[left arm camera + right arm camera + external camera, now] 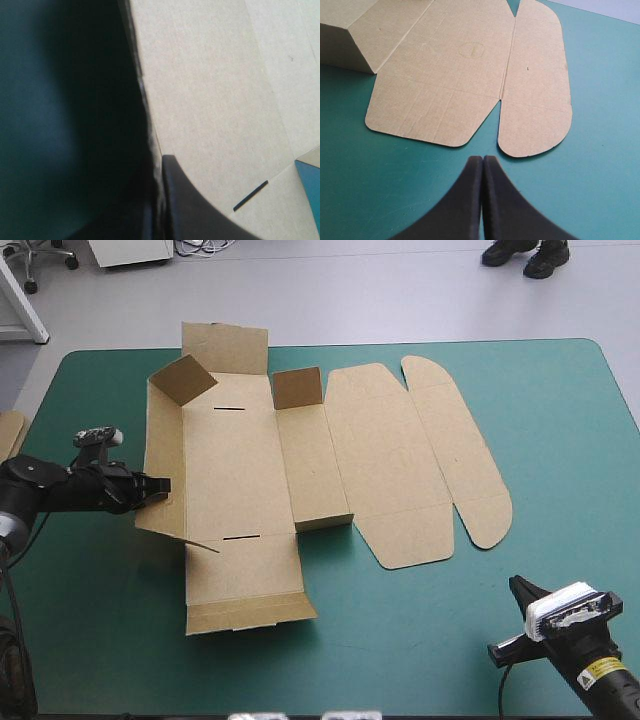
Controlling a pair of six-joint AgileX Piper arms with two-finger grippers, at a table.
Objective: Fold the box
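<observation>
High view: the left gripper (158, 483) pinches the raised left wall of the box (240, 470). Clamped together and empty, the right gripper (519, 588) hovers near right.

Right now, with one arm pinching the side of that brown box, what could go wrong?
The left fingers grip only the thin left wall of the box, so the board might slip free or crease off its fold line. The right fingers sit shut over the teal-green cover, clear of the box; with nothing pinning it, a pull could drag the whole sheet.
</observation>
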